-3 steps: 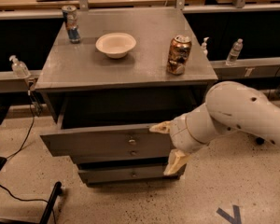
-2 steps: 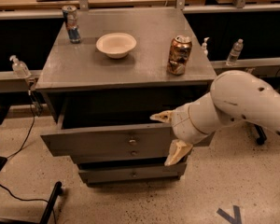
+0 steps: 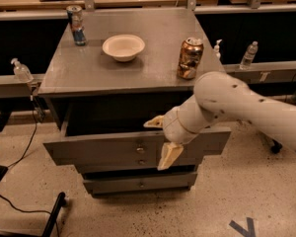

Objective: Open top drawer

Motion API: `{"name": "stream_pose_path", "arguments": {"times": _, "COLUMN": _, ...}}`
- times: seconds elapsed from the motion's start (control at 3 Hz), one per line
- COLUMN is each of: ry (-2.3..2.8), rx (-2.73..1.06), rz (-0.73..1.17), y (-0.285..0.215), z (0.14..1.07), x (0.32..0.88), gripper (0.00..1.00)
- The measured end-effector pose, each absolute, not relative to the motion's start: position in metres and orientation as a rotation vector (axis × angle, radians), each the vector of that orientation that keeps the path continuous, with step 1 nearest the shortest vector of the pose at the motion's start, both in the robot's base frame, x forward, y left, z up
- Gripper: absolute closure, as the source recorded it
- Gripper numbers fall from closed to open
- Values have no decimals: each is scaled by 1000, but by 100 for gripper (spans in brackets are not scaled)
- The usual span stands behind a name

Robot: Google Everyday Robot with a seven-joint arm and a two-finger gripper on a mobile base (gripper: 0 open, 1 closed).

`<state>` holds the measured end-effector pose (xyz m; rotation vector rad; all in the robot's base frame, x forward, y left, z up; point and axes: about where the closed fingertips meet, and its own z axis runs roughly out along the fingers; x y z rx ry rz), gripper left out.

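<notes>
The top drawer [image 3: 89, 152] is a wide grey front panel with a small brass knob [image 3: 140, 149]. It stands pulled out from the grey cabinet, with a dark gap behind it. My gripper [image 3: 162, 139] is at the middle of the drawer front, just right of the knob. It is open. One tan finger [image 3: 154, 123] lies over the panel's top edge. The other finger [image 3: 168, 156] hangs in front of the panel. My white arm reaches in from the right.
Two narrower drawer fronts [image 3: 138, 183] sit below. On the cabinet top [image 3: 89, 73] stand a white bowl [image 3: 123, 47], a blue can [image 3: 77, 24] and a dented gold can [image 3: 189, 58]. A chair base [image 3: 54, 216] is at the lower left. Bottles stand on side ledges.
My gripper and forearm have shifted left along the drawer front, closer to the knob. The drawer stays pulled out about as far as before.
</notes>
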<state>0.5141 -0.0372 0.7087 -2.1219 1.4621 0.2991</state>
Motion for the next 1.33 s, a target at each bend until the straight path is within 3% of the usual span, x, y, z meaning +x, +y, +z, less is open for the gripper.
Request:
{"name": "stream_pose_path", "arguments": {"times": 1.0, "ry": 1557, "rx": -2204, "rz": 442, "y": -2, "z": 659, "x": 514, "gripper": 24}}
{"name": "stream_pose_path", "arguments": {"times": 1.33, "ry": 1590, "rx": -2194, "rz": 467, "y": -16, "z": 669, "x": 493, "gripper": 41}}
